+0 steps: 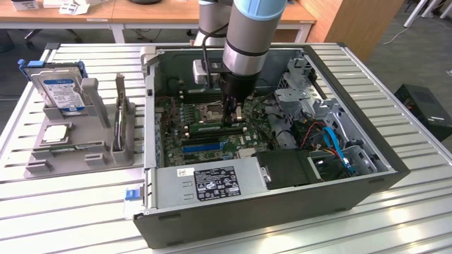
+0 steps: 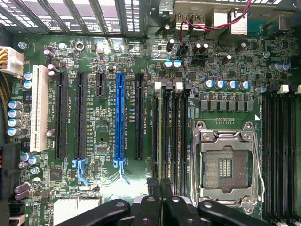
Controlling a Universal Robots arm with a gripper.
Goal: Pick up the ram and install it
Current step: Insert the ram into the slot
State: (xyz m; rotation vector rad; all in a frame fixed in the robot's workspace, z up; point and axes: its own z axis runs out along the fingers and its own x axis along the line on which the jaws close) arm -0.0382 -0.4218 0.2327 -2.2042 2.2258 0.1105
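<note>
The thin, narrow green circuit-board ram (image 1: 211, 127) is seen standing on edge over the long black memory slots (image 2: 176, 136) of the green motherboard (image 2: 101, 125), inside the open dark-grey metal computer case (image 1: 240, 222). The black two-fingered hand (image 1: 234, 120) is positioned at the ram's end towards the exterior view's right. Its fingertips (image 2: 168, 188) are drawn together; whether the ram is pinched between them cannot be told.

On slatted metal table (image 1: 71, 211): we saw a black metal computer case (image 1: 282, 211).
The exterior view's left of it: a grey plastic rack (image 1: 78, 159).
</note>
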